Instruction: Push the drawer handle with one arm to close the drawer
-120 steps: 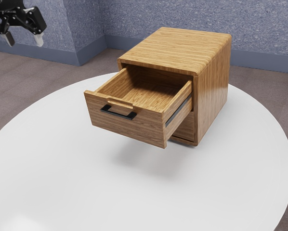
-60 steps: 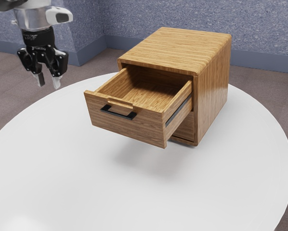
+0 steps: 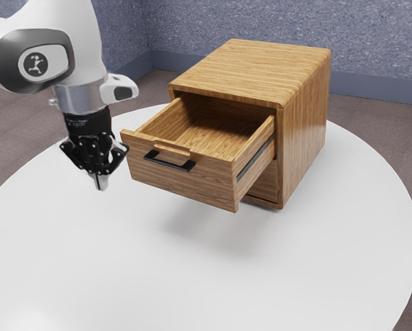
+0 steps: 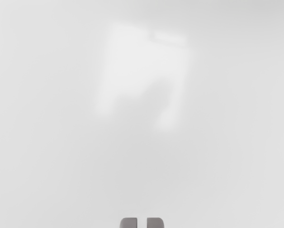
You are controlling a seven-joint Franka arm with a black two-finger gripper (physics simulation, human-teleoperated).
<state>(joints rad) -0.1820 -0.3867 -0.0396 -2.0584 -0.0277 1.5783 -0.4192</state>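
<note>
gripper (image 3: 101, 185) hangs empty above the white tabletop (image 3: 192, 283), tips pointing down, drawn in narrow with a slim gap between them. likely kept so to make one compact pusher; no grasp needed. it stands in front of the upper drawer (image 3: 182, 183), apart from it, toward the tabletop's rim at the exterior view's left.

wooden cabinet (image 3: 244, 69) sits toward the tabletop's far rim, its opening facing the arm's side, which suits a straight push. drawer well out, its front overhanging the tabletop. black handle (image 3: 169, 163) sits across that front, free of contact.

judgement: approach stage. next, line up with the handle, then press inward; off-centre contact could slip or bind the runners.
</note>
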